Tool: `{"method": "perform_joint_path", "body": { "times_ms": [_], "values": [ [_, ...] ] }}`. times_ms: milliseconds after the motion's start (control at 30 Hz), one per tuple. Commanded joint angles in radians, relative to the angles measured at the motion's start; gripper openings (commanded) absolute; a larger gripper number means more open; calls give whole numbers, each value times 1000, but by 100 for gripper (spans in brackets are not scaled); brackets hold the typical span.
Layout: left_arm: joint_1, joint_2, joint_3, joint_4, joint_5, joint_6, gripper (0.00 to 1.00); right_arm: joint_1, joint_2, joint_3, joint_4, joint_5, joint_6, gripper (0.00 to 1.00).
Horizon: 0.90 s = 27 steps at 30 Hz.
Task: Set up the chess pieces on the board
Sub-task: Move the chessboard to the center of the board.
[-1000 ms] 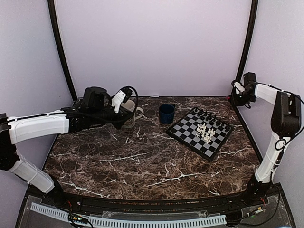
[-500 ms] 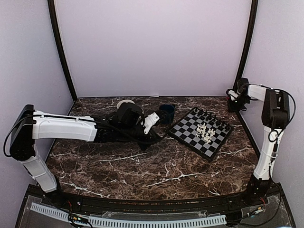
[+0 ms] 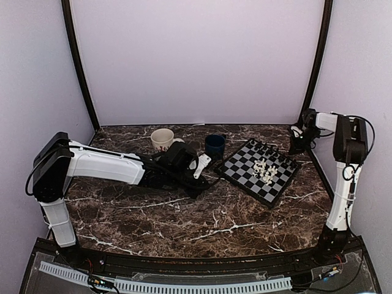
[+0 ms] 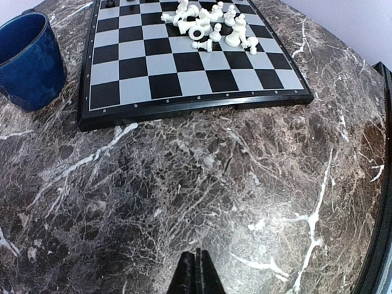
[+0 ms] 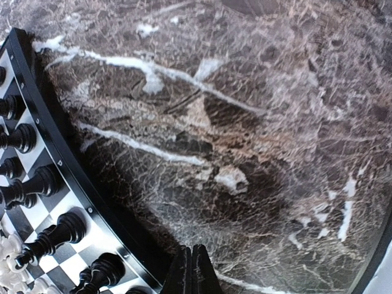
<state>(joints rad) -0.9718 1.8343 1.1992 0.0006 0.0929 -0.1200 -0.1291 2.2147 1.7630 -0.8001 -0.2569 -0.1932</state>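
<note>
Your L arm's swung right over the dark marble surface (image 3: 184,214); L tool (image 4: 196,274) now near the small black-and-grey checkered chessboard (image 4: 153,79).
Both tools pinched closed, holding nothing; R tool (image 5: 192,267) off board's far corner. Tiny white plastic chess pieces (image 3: 264,169) heaped mid-board, black ones (image 5: 55,233) standing along far edge.

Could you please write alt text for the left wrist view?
White chess pieces lie heaped on the far squares of the board, which sits on a dark marble table. A blue mug stands left of the board; the shut left claw shows at the bottom edge.
</note>
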Motion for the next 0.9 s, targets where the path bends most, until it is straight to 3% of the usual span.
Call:
{"method": "perform_joint_path", "body": {
  "times_ms": [0,867],
  "values": [
    [-1,38,42,-29,-51,-31,0,-6,17,26,-40,-21,22,0],
    [8,175,110,-39,-64,-53,0,1,-22,-105,-43,-51,12,0]
  ]
}}
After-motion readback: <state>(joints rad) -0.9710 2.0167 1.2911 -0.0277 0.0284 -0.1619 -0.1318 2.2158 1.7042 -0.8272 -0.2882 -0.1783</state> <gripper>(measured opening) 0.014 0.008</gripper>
